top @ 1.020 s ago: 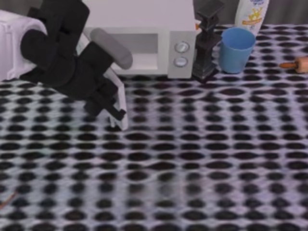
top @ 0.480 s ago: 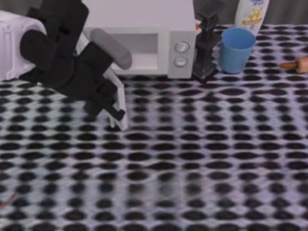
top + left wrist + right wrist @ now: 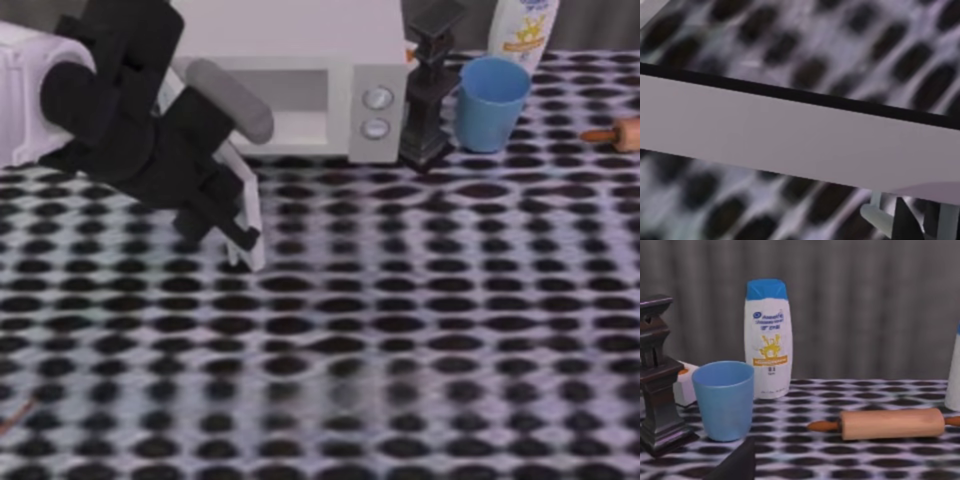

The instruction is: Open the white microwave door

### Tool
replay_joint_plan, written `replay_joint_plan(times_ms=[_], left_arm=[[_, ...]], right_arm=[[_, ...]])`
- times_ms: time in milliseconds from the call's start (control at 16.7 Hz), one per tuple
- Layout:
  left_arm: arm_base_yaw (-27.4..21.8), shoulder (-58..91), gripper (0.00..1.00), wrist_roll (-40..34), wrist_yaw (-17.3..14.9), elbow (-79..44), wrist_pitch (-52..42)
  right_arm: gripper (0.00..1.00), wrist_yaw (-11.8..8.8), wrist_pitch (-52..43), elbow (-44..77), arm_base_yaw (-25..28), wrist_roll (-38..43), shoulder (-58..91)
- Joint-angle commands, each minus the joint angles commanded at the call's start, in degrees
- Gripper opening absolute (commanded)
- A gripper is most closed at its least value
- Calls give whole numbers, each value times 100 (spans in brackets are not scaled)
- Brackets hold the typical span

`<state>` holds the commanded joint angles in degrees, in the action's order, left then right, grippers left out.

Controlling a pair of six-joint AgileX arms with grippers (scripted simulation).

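The white microwave stands at the back of the table, its cavity exposed. The white microwave door is swung out toward the front on its left hinge and shows edge-on. My left gripper is shut on the door's free edge, with the arm reaching in from the back left. In the left wrist view the door's white edge crosses the picture, with its grey handle bar beside a dark finger. My right gripper is parked outside the top view, facing the back right.
A dark wooden stand, a blue cup, a shampoo bottle and a rolling pin sit right of the microwave. The white shape at the far left is part of my left arm. The patterned cloth covers the table.
My left gripper and the door's free edge have crept very slightly leftward. Nothing else has moved.
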<state>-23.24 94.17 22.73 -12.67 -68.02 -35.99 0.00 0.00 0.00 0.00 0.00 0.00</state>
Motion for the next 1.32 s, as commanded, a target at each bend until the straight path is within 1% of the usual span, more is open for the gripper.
replay_joint_plan(times_ms=[300,780,1320], left_arm=[[21,10,0,76,-56,18,-26],[470,-117,0,1119,-536,96,-334],[492,-128,0,1170,-561,98,-345]], right_arm=[[100,0,0,0,0,0,0],[100,0,0,0,0,0,0],[100,0,0,0,0,0,0]])
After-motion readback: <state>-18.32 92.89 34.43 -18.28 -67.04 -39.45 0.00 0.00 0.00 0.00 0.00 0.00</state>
